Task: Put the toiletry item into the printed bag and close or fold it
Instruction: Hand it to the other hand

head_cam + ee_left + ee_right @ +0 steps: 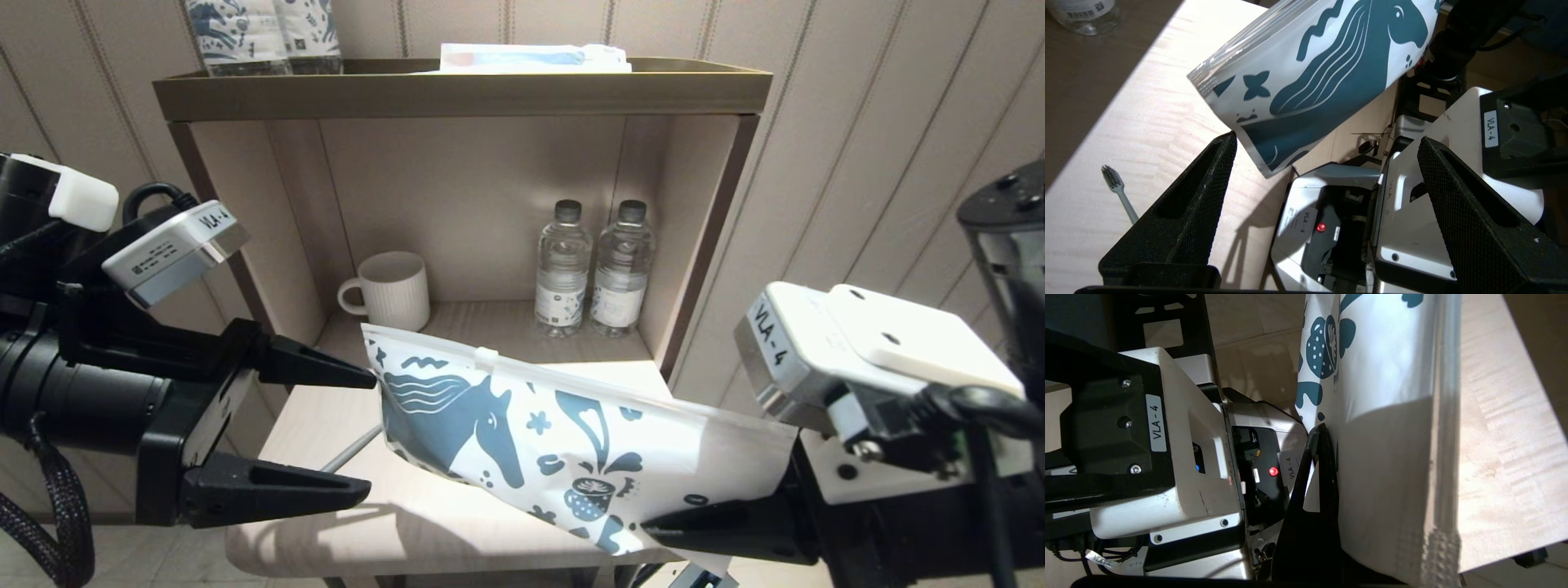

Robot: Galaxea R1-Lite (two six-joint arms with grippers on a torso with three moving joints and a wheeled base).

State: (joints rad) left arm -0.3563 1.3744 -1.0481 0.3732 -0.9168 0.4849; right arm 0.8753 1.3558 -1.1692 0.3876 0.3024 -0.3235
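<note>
The right gripper (pixel 653 527) is clamped on one end of the printed bag (pixel 531 425), holding it off the bench (pixel 392 523) so that it slopes up and away from that grip; the right wrist view shows a black finger (pixel 1314 490) pressed flat against the bag's white face. The bag's long axis runs across the front of the bench, and its free end, the one with the horse's head, hangs just beside the upper finger of the left gripper (pixel 359 437). A zip strip with a small white slider (pixel 486 354) runs along the bag's upper edge, and it looks shut, though this cannot be told for certain.

The left gripper stands wide open and holds nothing. The toothbrush (pixel 1118 192) lies flat on the bench, below and partly behind the bag's free end. In the head view only a short length of its handle (pixel 353 451) shows between the bag and the left gripper's lower finger. In the left wrist view its bristle head lies clear on the wood, while the handle runs toward that gripper and passes out of sight behind one finger.

The left gripper is plainly the nearer one to the toothbrush, which lies just below and ahead of its fingers, long axis roughly along their reach. Picking it up would likely call for dropping to bench level.

Behind the bag, inside the open cabinet, stand a white mug (pixel 392 290) and two water bottles (pixel 594 269).
</note>
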